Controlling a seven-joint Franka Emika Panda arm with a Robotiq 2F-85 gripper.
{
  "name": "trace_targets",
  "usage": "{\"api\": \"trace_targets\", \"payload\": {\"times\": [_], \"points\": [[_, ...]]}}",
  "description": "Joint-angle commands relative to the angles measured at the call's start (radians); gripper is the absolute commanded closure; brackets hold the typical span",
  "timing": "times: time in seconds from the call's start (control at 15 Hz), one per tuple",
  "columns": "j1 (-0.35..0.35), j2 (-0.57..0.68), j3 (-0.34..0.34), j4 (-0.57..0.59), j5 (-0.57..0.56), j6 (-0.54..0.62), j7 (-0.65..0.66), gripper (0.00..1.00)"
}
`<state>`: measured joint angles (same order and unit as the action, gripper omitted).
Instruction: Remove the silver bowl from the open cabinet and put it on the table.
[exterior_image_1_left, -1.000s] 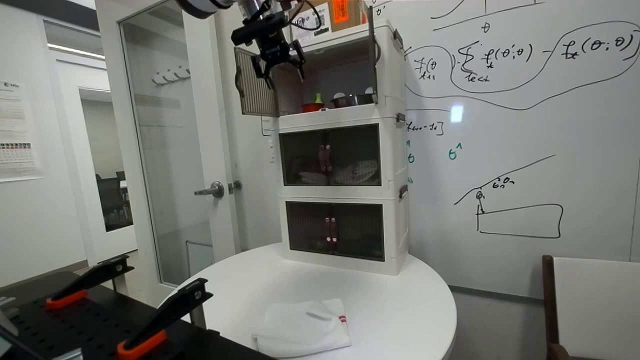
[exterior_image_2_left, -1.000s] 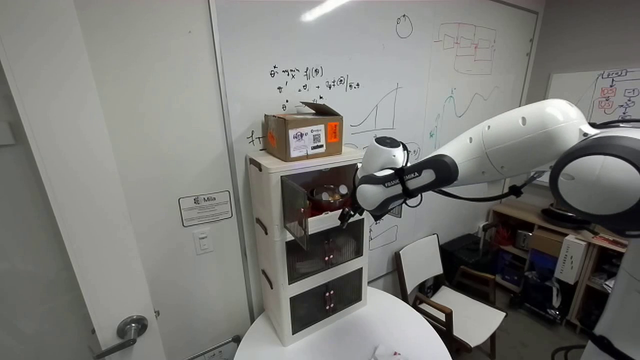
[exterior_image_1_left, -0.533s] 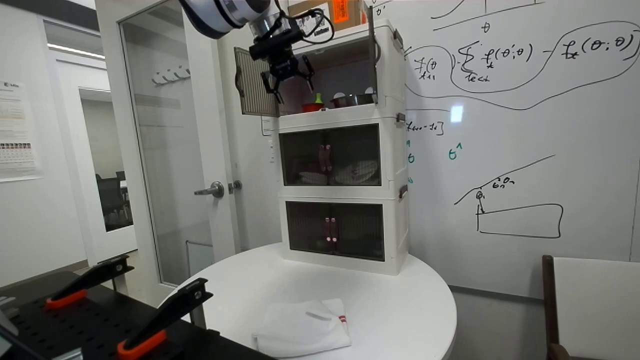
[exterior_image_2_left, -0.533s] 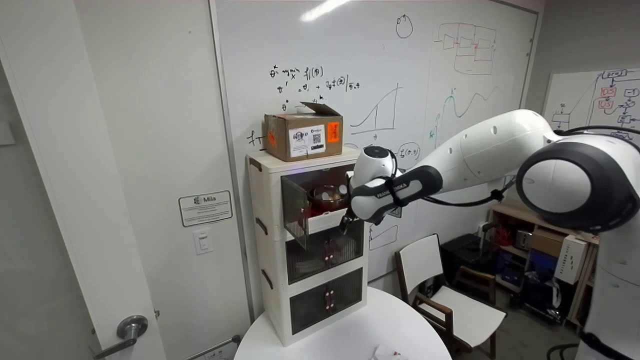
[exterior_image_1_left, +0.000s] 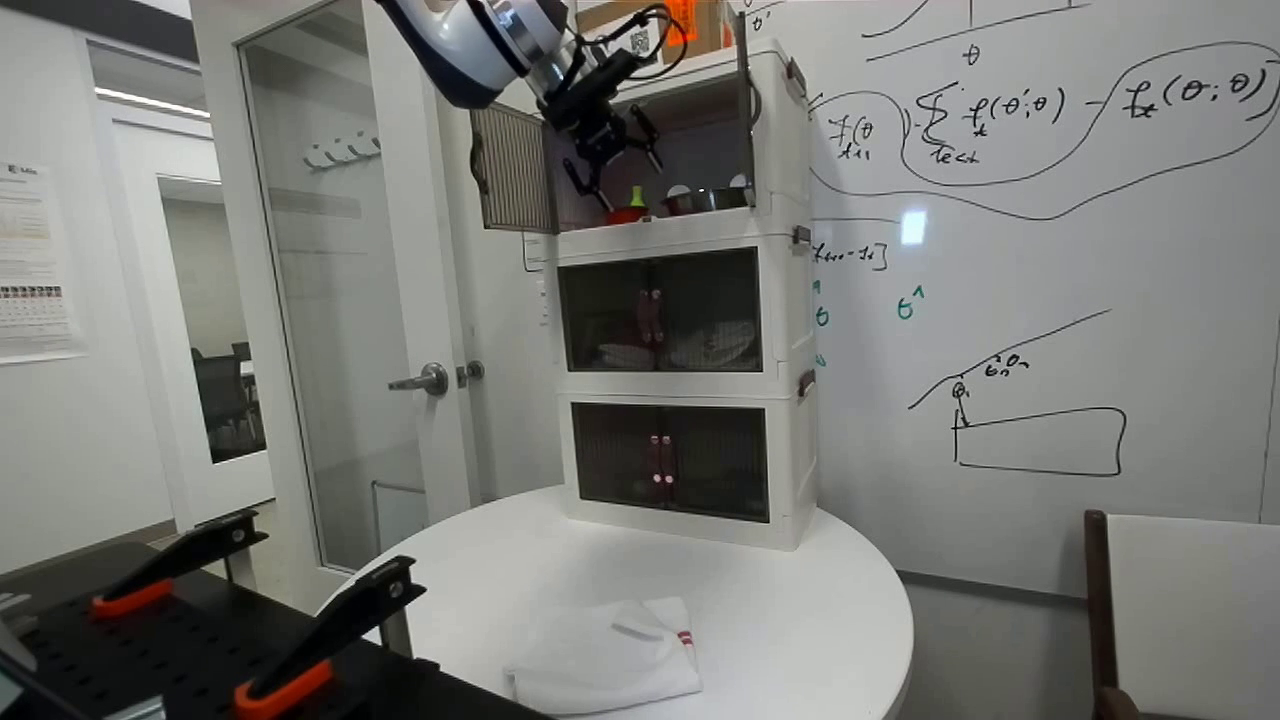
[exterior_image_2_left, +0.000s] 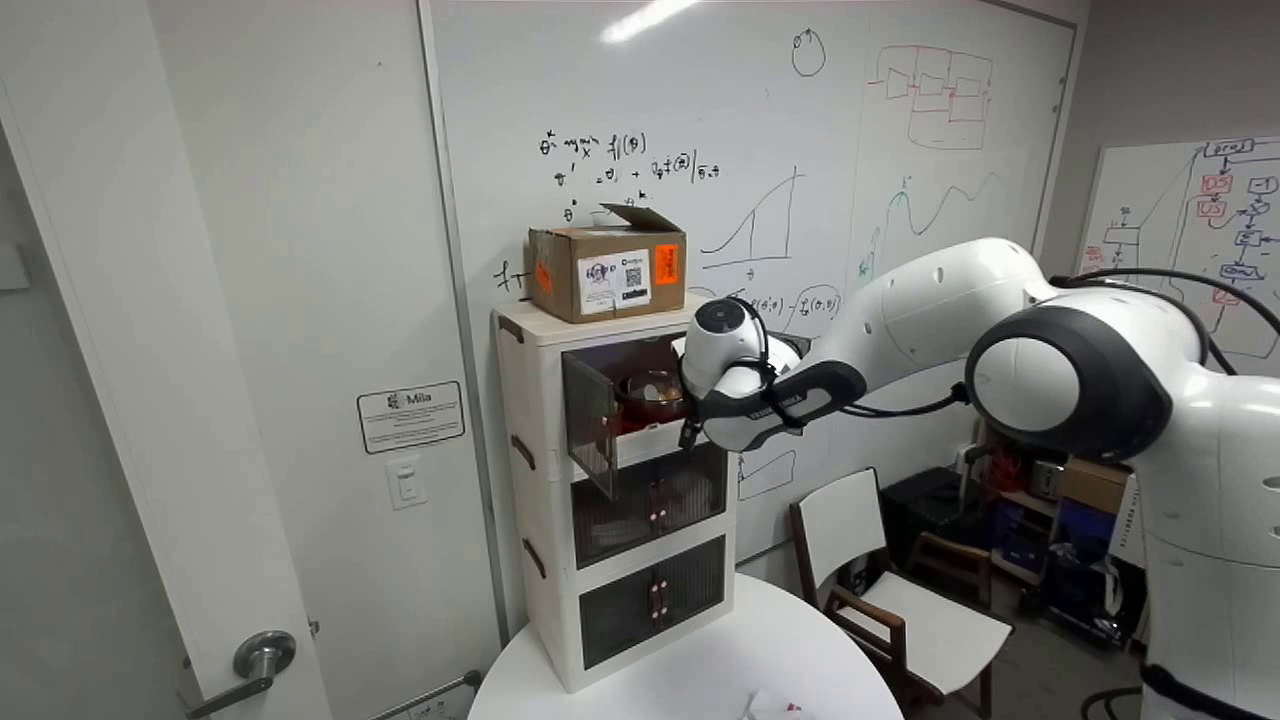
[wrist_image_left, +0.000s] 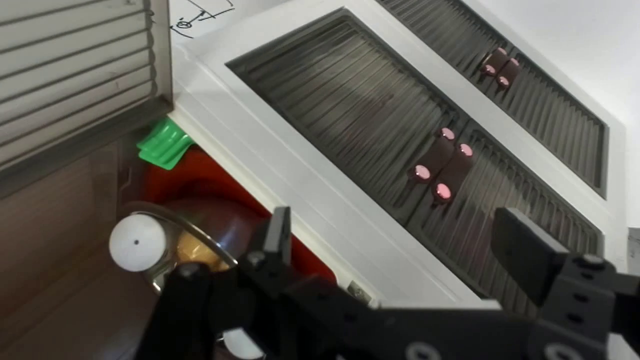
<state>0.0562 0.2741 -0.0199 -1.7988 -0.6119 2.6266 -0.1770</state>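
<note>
My gripper (wrist_image_left: 397, 235), spread wide and holding nothing, hangs at the open top cabinet (exterior_image_1_left: 695, 145); the silver bowl (exterior_image_1_left: 728, 199) sits inside; too low a descent could knock the red container (exterior_image_1_left: 627, 215) or snag me on the front sill (exterior_image_1_left: 680, 233).

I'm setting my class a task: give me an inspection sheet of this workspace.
Surface: round white table, with cabinet and folded white cloth on it.
Job's things: silver bowl in the cabinet's open top compartment.
Clutter: red container and green item near the bowl; cardboard box on the cabinet.
Hand: open, nothing gripped, near the top compartment.
Cables: black cable along the arm.
Surroundings: whiteboard behind the cabinet; chair near the table.
</note>
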Motion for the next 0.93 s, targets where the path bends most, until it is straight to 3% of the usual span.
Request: {"api": "trace_targets", "payload": {"times": [0.0,0.4,0.47,0.87], "points": [[0.037,0.074,-0.036,0.093,-0.105,0.018,0.078,0.0],[0.047,0.127,-0.055,0.156,-0.173,0.013,0.204,0.0],[0.032,0.095,-0.032,0.111,-0.139,0.001,0.15,0.0],[0.034,0.109,-0.038,0.13,-0.14,0.001,0.169,0.0]]}}
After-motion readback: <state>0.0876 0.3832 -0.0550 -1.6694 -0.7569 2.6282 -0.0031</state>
